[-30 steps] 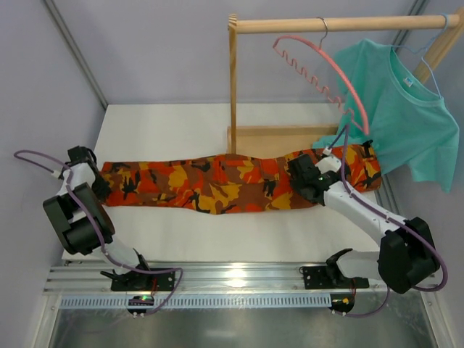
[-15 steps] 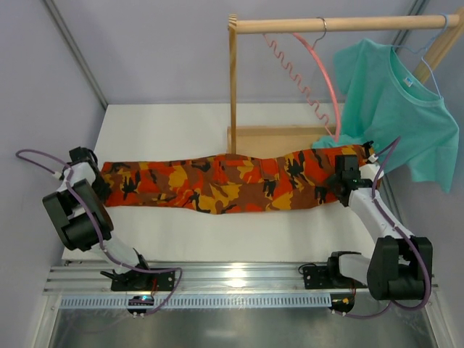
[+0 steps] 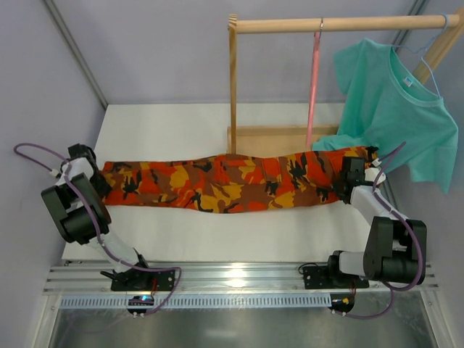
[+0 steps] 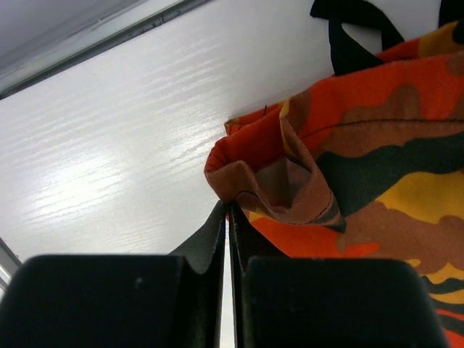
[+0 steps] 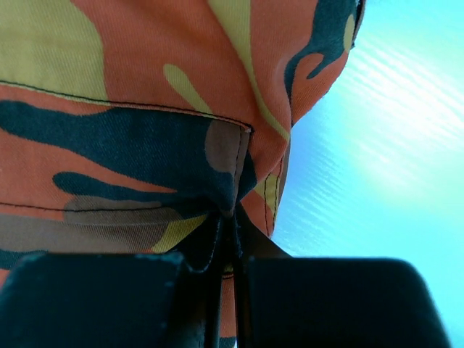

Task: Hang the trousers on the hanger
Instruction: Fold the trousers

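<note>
Left gripper (image 4: pixel 227 210) is clamped tight on the hem at the left end of the trousers (image 3: pixel 217 185), with the cloth bunched right at its tips. The trousers lie flat across the white table (image 3: pixel 181 130), stretched from arm to arm, camouflage in orange, red, brown and black. Over on the right, the right gripper (image 5: pixel 226 217) is pinched shut on the far end's edge. Behind it, the pink hanger (image 3: pixel 313 87) hangs edge-on from the wooden rail (image 3: pixel 348 24).
</note>
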`<action>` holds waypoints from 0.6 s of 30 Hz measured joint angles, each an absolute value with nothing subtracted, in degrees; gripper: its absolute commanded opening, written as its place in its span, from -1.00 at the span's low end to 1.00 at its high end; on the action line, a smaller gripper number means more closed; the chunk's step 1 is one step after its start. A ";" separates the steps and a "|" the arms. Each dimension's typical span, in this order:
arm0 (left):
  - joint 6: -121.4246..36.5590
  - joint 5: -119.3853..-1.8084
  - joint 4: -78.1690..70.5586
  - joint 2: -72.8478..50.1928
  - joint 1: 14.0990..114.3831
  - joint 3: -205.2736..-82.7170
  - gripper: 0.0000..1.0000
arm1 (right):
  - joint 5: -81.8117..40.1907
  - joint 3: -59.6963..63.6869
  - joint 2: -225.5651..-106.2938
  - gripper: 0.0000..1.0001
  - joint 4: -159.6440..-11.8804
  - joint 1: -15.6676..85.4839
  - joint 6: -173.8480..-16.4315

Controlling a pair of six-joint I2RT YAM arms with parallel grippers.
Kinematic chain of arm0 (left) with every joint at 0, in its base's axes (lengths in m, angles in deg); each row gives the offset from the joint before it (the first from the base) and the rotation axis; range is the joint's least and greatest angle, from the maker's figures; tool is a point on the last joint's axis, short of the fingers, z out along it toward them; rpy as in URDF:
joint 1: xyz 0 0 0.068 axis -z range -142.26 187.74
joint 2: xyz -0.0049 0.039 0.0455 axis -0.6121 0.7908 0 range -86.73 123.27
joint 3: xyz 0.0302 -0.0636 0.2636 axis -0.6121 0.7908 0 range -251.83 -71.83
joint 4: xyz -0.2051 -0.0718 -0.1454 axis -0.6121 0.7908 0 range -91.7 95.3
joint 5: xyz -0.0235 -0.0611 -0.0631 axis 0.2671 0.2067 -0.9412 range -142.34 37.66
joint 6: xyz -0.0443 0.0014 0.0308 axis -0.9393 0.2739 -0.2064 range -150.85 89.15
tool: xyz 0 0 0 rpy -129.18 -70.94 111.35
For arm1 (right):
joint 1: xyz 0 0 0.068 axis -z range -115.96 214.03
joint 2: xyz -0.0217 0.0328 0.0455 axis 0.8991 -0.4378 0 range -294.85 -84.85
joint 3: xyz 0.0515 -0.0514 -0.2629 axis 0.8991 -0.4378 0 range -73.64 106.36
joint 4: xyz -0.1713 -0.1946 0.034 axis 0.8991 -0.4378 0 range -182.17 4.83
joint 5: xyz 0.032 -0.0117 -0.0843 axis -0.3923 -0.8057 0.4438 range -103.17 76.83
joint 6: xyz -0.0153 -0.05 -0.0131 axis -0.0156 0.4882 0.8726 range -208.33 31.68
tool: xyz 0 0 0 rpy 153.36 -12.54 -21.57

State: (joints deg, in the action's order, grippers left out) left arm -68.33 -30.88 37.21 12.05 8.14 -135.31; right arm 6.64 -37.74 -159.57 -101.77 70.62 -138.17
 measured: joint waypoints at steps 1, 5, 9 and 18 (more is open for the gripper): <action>-68.41 -30.58 37.54 12.46 8.09 -135.92 -1.00 | 6.14 -37.74 -159.61 -0.92 -101.68 71.35 -138.06; -69.24 -29.13 39.31 14.19 8.09 -138.46 -0.99 | 4.83 -37.74 -159.57 -0.93 -101.40 74.06 -136.95; -69.42 -27.67 39.75 14.39 8.11 -138.78 -0.99 | 4.65 -37.76 -158.98 -0.93 -101.44 74.80 -135.35; -69.27 -26.42 39.20 15.48 8.07 -139.20 -0.70 | 3.32 -37.78 -158.47 -0.86 -101.42 75.26 -134.00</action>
